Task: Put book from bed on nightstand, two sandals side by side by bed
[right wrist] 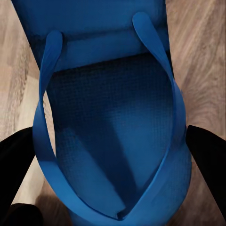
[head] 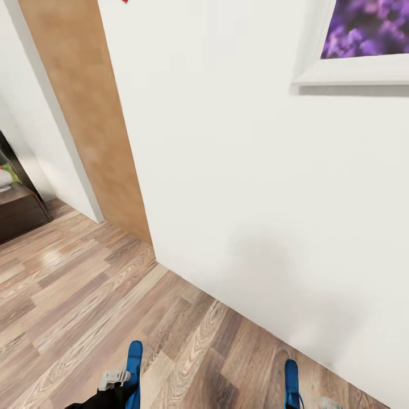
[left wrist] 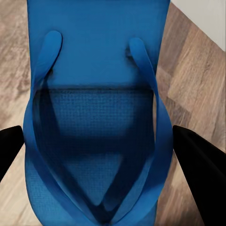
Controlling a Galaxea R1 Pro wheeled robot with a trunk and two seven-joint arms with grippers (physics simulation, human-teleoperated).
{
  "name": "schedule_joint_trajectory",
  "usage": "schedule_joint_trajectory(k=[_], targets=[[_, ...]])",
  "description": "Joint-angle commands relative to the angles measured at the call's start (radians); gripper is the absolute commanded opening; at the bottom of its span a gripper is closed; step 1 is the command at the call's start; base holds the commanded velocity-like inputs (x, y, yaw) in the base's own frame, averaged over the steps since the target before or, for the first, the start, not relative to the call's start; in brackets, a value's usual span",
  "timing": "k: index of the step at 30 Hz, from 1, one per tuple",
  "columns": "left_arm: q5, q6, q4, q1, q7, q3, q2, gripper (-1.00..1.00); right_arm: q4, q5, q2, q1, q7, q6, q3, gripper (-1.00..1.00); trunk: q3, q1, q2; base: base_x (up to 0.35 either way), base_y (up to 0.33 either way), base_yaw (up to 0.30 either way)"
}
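Up close, the head view faces a white wall [head: 244, 187] of the bedroom, with the lower corner of a framed purple lavender picture [head: 363, 45] at the upper right and a brown door [head: 85, 113] standing at the left. Grey-brown wood-plank floor [head: 85, 301] runs along the foot of the wall, and a dark piece of furniture [head: 20, 213] shows at the far left edge. At the bottom edge, the left sandal [head: 134, 369] sticks up above the left gripper [head: 116, 379], of which only a grey part and a black arm piece show; the right sandal [head: 291, 383] rises near the lower right, with a grey bit of the right gripper [head: 329, 403] just beside it. The two sandals are well apart, both above the floor. From the left wrist view, the bright blue sandal [left wrist: 96, 117] sits strap-side up between two black fingers [left wrist: 200, 165], the jaws closed against its edges, over the planks. From the right wrist view, the other blue sandal [right wrist: 110, 122] likewise lies between the black fingers [right wrist: 207, 155], held at its sides by the jaws, with floor beneath.
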Motion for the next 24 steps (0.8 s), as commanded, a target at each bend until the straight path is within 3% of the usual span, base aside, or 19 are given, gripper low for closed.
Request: schedule_joint_trajectory(k=[1,11,24], targets=[[-0.010,-0.006,0.001,-0.001,-0.005,0.008,-0.001,-1.00,-0.001,-0.003,0.000,0.000,0.007,0.011,-0.008,-1.00,-0.001,0.000,0.000,0.281,0.000,0.211],[-0.010,-0.006,0.001,-0.001,-0.005,0.008,-0.001,-1.00,-0.001,-0.003,0.000,0.000,0.007,0.011,-0.007,-1.00,-0.001,0.000,0.000,0.296,0.000,0.058],[-0.012,-0.006,0.012,-0.001,-0.005,0.008,-0.001,-1.00,-0.001,-0.003,0.000,0.000,0.007,0.010,-0.007,-1.00,-0.001,0.000,0.000,0.020,0.000,0.245]])
